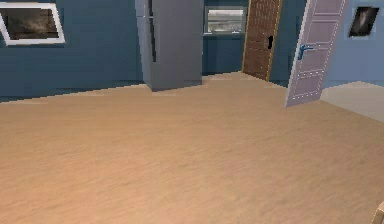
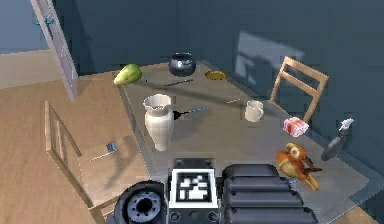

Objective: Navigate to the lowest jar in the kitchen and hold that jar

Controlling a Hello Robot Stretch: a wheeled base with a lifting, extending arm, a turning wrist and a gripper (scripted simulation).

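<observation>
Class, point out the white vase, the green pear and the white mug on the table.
white vase (image 2: 157, 122), arm side view, on its belly.
green pear (image 2: 126, 75), arm side view, on its wide lower half.
white mug (image 2: 254, 112), arm side view, on its side wall.

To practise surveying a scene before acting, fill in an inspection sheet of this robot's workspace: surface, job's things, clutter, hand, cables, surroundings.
Surface: grey table in the arm side view; wooden floor ahead.
Job's things: dark round pot at the table's far end; whether it is a jar cannot be told.
Clutter: white vase, mug, green pear-shaped thing, yellow dish, brown figure, all on the table.
Hand: nothing seen.
Cables: nothing seen.
Surroundings: wooden chair beyond the table, second wooden chair at its left; grey fridge, brown door, open white door, framed picture, blue walls.
</observation>
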